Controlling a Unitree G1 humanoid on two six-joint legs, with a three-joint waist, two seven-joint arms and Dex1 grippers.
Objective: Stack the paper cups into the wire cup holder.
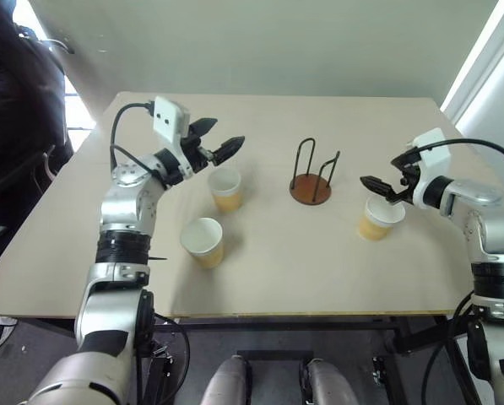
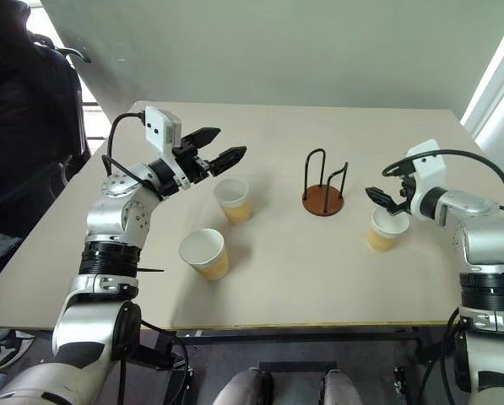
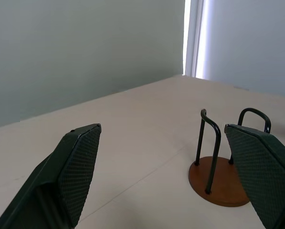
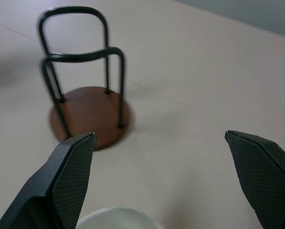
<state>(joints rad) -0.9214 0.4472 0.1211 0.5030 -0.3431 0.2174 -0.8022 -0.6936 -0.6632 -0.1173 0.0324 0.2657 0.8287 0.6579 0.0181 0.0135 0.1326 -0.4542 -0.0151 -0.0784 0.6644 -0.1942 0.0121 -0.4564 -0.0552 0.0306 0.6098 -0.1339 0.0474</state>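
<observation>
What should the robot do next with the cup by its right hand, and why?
Probably lower the right gripper so its open fingers straddle the paper cup just below, then close. That cup stands upright next to the wire cup holder, which holds no cups yet.

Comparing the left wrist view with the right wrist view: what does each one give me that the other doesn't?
Left wrist view: the room's walls beyond the far table edge. Right wrist view: the white rim of a paper cup between the open right gripper fingers. Both: the empty wire cup holder on the table, framed by open fingers; the left gripper holds nothing.
</observation>
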